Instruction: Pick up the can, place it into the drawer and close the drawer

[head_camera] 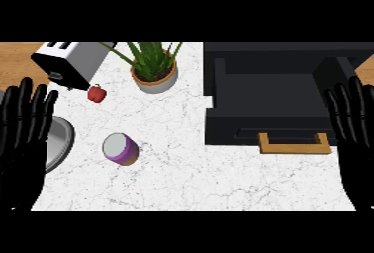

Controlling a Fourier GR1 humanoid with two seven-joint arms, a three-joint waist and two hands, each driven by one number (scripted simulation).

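Between the open, empty left robot hand [25,131] and right robot hand [354,128], can [120,148] lies near pepper [96,93], plant [153,66], open drawer [266,106].

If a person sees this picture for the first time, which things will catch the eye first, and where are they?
The eye goes first to the open black drawer at the right, with its wooden handle toward the viewer. Next comes the purple can lying on its side on the white marble counter, left of centre. A black robot hand rests open at each side edge, left and right, fingers up.
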